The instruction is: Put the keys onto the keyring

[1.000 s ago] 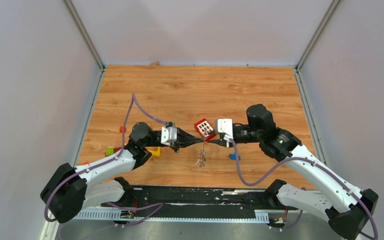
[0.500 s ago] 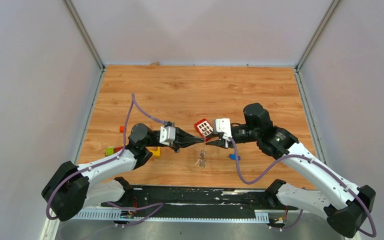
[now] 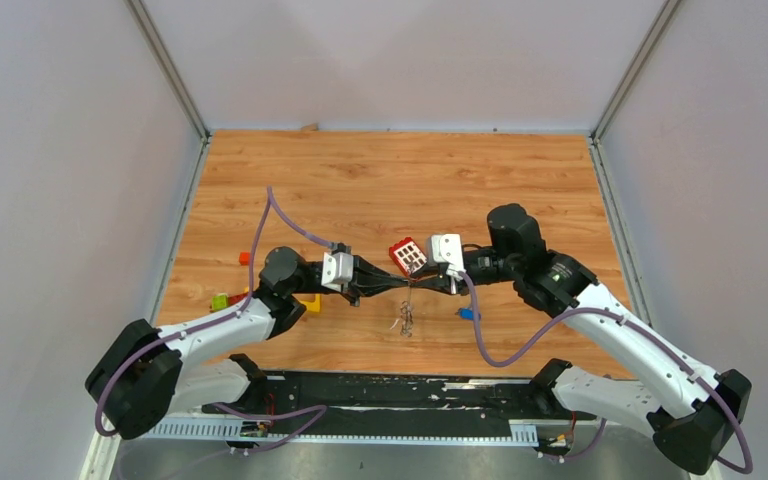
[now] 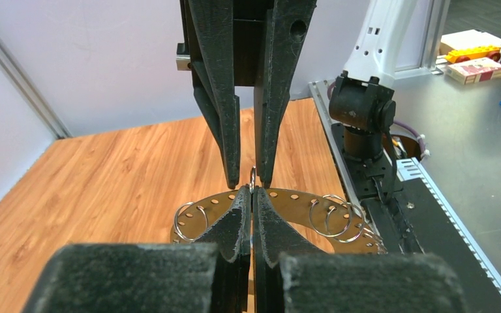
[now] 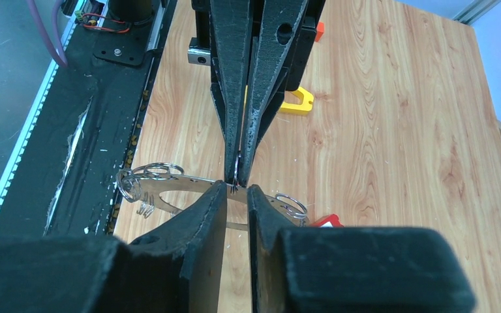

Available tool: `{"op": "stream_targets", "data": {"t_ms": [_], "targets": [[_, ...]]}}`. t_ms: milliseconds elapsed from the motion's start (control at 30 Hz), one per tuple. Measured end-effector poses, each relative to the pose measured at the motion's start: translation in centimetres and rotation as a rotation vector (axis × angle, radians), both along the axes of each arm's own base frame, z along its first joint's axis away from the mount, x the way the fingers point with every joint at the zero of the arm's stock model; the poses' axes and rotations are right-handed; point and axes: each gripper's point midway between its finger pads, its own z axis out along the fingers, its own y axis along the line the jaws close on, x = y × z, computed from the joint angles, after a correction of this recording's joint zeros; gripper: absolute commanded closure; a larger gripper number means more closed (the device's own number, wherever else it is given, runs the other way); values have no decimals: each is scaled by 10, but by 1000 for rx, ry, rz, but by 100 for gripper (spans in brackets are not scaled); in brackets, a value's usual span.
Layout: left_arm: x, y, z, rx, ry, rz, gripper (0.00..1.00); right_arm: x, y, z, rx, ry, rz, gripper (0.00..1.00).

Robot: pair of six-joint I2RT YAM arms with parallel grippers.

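Observation:
My left gripper (image 4: 252, 190) is shut on a small split ring of the keyring (image 4: 293, 199), a flat perforated grey metal ring fringed with small silvery rings. The keyring (image 3: 403, 320) hangs just under the two grippers, which meet tip to tip above the table. My right gripper (image 5: 237, 190) faces the left gripper (image 5: 236, 179) head-on, and its fingers (image 4: 233, 176) stand either side of the pinched ring with a narrow gap. It holds nothing. A blue-headed key (image 3: 468, 314) lies on the wood right of the keyring.
A red block with white squares (image 3: 410, 256) lies just behind the grippers. A yellow triangular frame (image 3: 308, 300) sits under the left arm. Small green (image 3: 219, 301) and orange (image 3: 243, 258) bits lie at the left. The black base rail (image 3: 380, 390) runs along the near edge.
My right gripper has barely moved, its tips still at the left gripper's tips, and its jaws have narrowed. The left gripper has stayed shut and almost still.

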Motion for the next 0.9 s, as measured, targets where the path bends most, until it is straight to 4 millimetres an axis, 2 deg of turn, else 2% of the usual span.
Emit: {"op": "stream_targets", "data": {"t_ms": [567,900], "targets": [[1,-1,-3,8,17,-3,100,-1,2,-4,-10,15,7,100],[3,-1,-6,13,26,0,100,1,2,-6,-22,8,-13,98]]}}
